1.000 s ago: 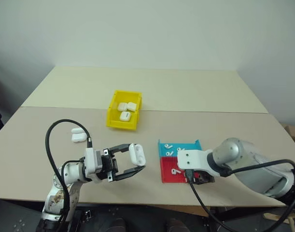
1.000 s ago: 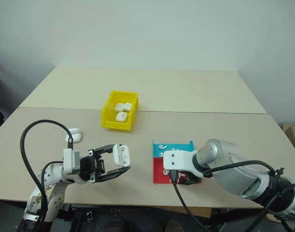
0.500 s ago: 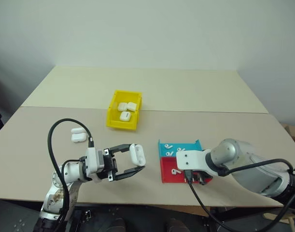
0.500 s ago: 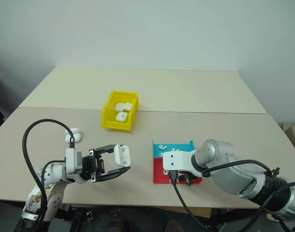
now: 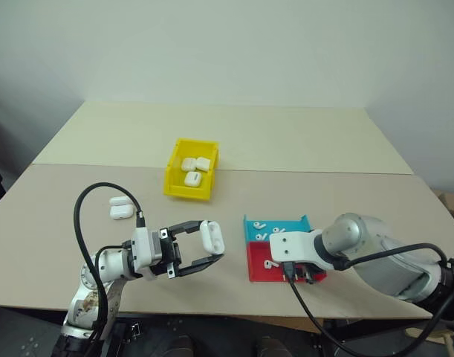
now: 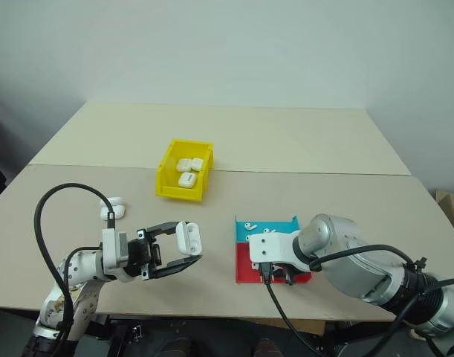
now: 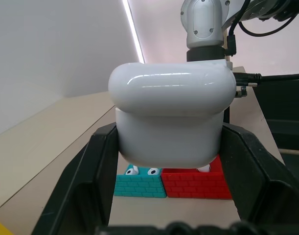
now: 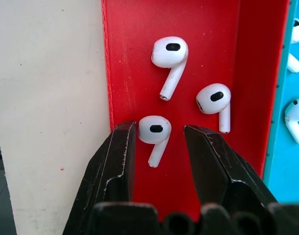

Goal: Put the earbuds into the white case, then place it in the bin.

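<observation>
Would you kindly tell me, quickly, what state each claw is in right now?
Left claw: shut on the case, held above the table.
Right claw: open, fingers either side of an earbud in the red tray.

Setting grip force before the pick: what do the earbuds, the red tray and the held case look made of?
Earbuds: glossy hard white plastic, with highlights. Red tray: matte plastic, apparently, its outer wall moulded in a brick pattern. Case: smooth glossy white plastic, reflecting light.
</observation>
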